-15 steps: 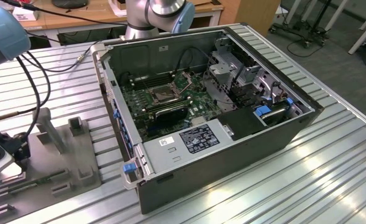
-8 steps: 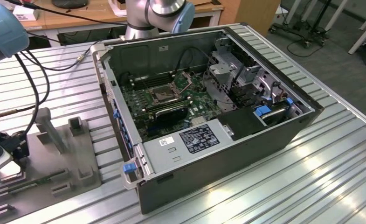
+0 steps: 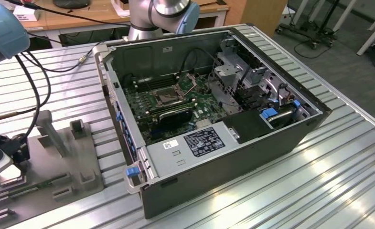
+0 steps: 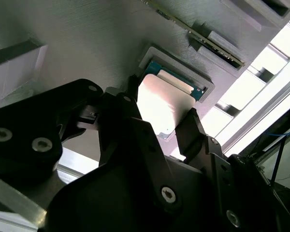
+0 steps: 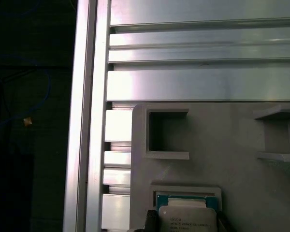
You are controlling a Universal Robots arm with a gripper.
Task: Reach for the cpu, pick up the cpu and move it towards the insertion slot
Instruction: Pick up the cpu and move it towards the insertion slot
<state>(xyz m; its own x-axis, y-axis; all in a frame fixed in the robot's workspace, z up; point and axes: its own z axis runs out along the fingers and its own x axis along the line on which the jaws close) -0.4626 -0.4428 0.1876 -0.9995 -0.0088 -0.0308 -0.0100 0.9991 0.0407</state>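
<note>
So the robot's black two-finger gripper [image 4: 162,100] is down over the grey plastic tray [image 3: 79,157]. The cpu [image 4: 162,104], a little flat square chip with a silvery-white lid and a blue-green rim, sits flat in a square recess of that tray. The jaws are spread, one finger [image 4: 193,128] on each side of the chip and most likely against its edges. They're most likely pinching it, but it isn't lifted.

What I'd worry about: the recess walls hug the chip tight, so if the fingers closed off-centre it could tip and wedge. A fingertip could also have landed on the recess rim instead. The chip's edges look thin and smooth, so a shallow pinch might let it slide out.

The insertion slot [image 3: 165,98], a square metal-framed socket with a dark centre, is well apart from the tray. It's down inside the open black computer case [image 3: 238,157] just beside the tray, so a case wall stands between them.

The tray rests on a ribbed aluminium table [image 3: 302,191] and also carries a thin green memory stick [image 3: 31,187]. Well beyond the tray there's a wooden desk [image 3: 79,16] with cables on it.
</note>
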